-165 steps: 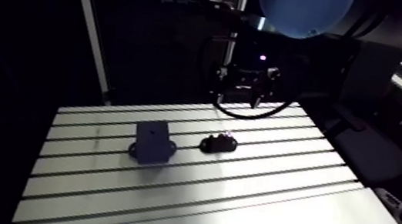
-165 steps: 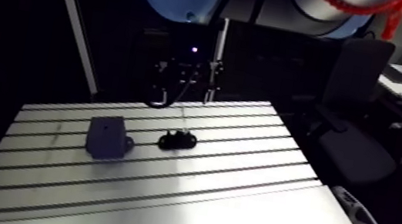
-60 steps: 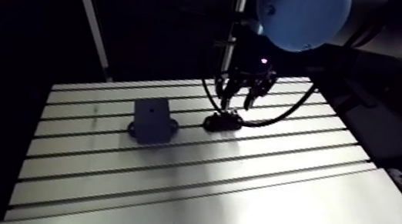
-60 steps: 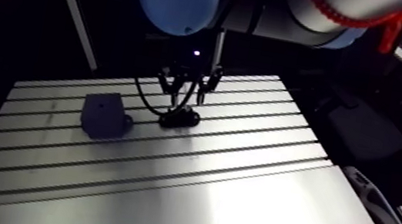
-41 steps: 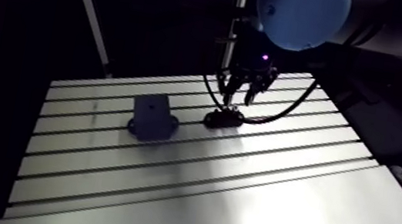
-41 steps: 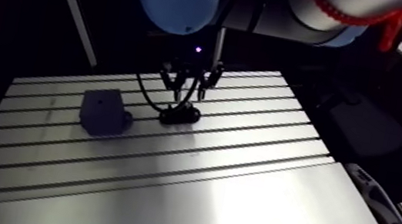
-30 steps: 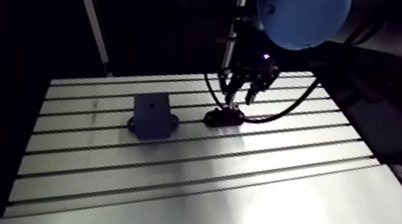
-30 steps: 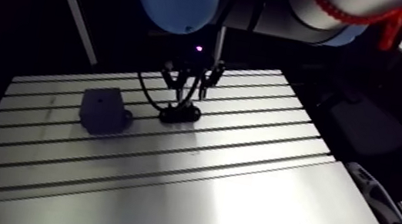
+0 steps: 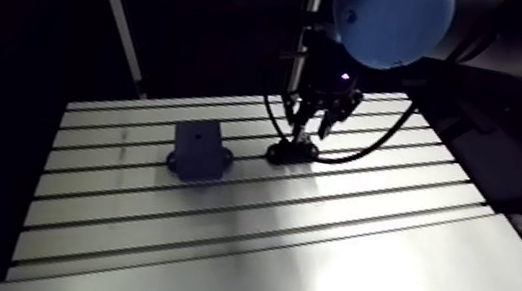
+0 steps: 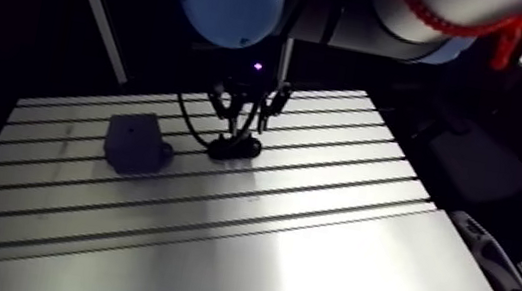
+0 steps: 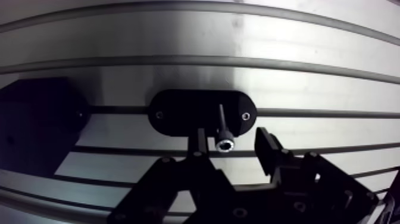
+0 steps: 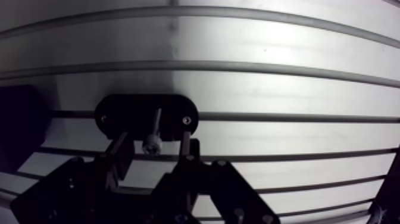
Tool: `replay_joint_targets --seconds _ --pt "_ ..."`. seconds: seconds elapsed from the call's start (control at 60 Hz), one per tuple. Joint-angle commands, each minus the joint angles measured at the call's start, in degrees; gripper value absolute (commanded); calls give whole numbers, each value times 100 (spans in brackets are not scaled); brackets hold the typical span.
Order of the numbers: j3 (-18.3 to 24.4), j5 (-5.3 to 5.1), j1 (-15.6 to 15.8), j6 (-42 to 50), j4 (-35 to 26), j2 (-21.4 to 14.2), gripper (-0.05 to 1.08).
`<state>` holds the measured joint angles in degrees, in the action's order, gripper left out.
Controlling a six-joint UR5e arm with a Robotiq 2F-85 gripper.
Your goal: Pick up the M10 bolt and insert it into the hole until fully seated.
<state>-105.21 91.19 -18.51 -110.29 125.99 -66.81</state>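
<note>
While the pincer (image 11: pixel 231 138) sits spread apart astride it, M10 bolt (image 11: pixel 223 143) standing in black oval holder (image 11: pixel 178 113).

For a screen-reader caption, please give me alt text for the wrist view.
The gripper, fingers open, straddles the head of a bolt standing in a black oval holder on the slotted table. A dark block sits beside the holder.

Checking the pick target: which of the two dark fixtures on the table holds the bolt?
The flat oval holder under the open gripper, bolt standing in it; the taller block beside it shows none.
</note>
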Motion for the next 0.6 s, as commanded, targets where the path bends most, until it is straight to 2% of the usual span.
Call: replay_joint_targets --seconds 0.017,0.6 --pt "-13 -18 22 3 1 -3 47" --pt "-6 -18 14 13 1 7 54"
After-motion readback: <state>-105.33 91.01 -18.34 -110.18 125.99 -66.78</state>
